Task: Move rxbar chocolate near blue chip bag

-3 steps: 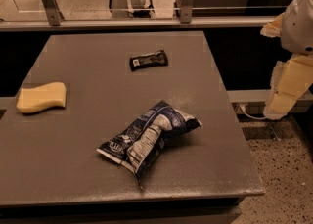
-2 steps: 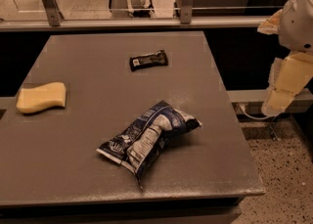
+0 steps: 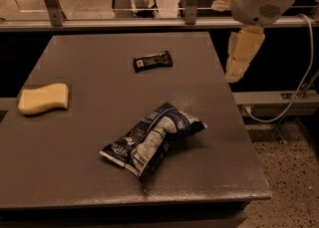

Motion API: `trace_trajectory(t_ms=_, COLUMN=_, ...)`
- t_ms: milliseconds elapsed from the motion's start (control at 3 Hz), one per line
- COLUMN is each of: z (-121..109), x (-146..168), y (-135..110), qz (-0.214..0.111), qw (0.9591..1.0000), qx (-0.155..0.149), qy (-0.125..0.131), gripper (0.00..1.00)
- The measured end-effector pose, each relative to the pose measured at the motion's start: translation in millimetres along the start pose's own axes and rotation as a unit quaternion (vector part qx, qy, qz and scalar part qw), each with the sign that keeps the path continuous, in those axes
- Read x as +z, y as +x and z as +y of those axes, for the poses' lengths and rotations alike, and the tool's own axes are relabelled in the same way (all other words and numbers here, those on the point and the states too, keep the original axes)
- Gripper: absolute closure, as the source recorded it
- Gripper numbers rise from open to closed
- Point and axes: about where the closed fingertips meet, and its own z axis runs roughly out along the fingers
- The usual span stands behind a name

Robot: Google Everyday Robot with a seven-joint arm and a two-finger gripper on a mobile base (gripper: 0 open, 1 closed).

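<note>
The rxbar chocolate [image 3: 153,61], a small flat black bar with white label text, lies on the grey table [image 3: 94,122] towards the back middle. The blue chip bag [image 3: 152,140], large, crumpled, dark blue and white, lies nearer the front, right of centre. The two are apart, with bare table between them. My gripper [image 3: 240,57] hangs beyond the table's right edge, to the right of the bar and above the gap beside the table. It holds nothing that I can see.
A yellow sponge [image 3: 43,98] lies at the table's left side. A rail with metal posts [image 3: 51,0] runs behind the table. A white cable [image 3: 299,90] and speckled floor lie to the right.
My arm has swung left, closer to the table's right edge. The bar, the chip bag and the sponge have not moved.
</note>
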Motion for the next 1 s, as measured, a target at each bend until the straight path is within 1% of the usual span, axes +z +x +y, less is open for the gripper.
trace_trajectory(t_ms=333, z=-46, x=34, y=-30, qz=-0.024, qw=0.9991, qx=-0.032, qy=-0.011, gripper=0.00)
trace_trajectory(t_ms=667, z=-81, x=72, y=-46, qz=-0.050, qw=0.9979, qx=-0.032, qy=-0.026, gripper=0.00)
trace_trajectory(t_ms=1000, z=-105, x=112, y=-60, qz=-0.071, qw=0.9959, qx=-0.031, qy=-0.048, gripper=0.00)
